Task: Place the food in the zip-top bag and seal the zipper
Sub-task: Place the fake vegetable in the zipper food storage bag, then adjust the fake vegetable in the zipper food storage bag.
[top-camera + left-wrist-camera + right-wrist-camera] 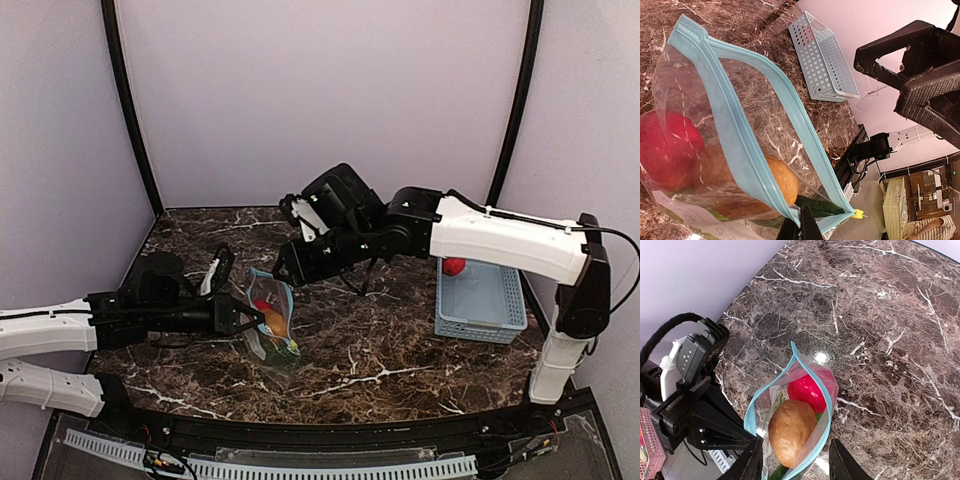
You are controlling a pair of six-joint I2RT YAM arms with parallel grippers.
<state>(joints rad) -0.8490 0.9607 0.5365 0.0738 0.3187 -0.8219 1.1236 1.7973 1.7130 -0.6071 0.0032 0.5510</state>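
L tool [799,226] is clamped on the bag [272,322], pinching the rim right by the zipper [802,122] near one end. The bag is propped up at a tilt, mouth facing the R wrist cam. The zipper is spread into an open loop, so it's not sealed.

Inside I see one red fruit [807,390], w/ the brown fruit [790,427] touching it. A green fruit [821,206] sits below them, mostly hidden. Can't tell if the bag's low end rests on the bench [400,350].

R tool [794,460] hangs above the bag mouth w/ fingers spread wide and nothing gripped. In the R wrist view the bag's lower rim shows between them.

2nd red fruit [454,266] sits in a far corner of the basket [482,330], on the right of the bench, well apart from the bag.
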